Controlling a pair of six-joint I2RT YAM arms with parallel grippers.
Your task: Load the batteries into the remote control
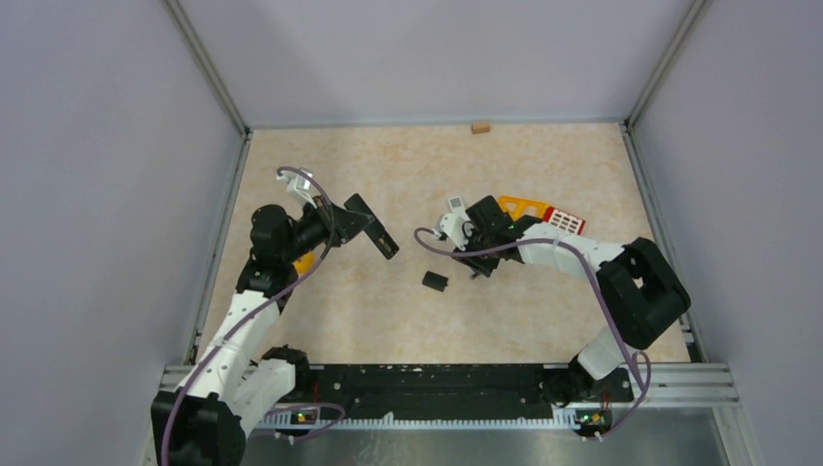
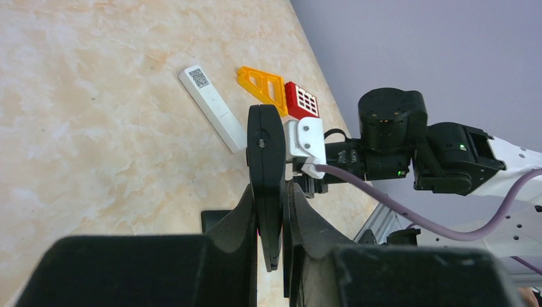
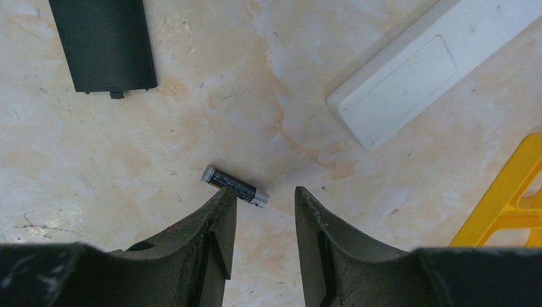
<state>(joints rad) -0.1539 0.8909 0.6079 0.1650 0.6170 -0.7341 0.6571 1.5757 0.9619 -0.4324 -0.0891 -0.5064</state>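
Right gripper [image 3: 264,192] jaws gape above the table [image 3: 160,115], battery [image 3: 234,185] lying skewed under one fingertip rather than between them (left gripper [image 2: 273,204] is clamped on the black remote [image 2: 265,147]), so closing without recentring likely clips one end and rolls it away.

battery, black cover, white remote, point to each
battery [image 3: 233,185]: right wrist view, middle of its dark body
black cover [image 3: 102,41]: right wrist view, centre of flat face
white remote [image 3: 402,77]: right wrist view, recessed panel
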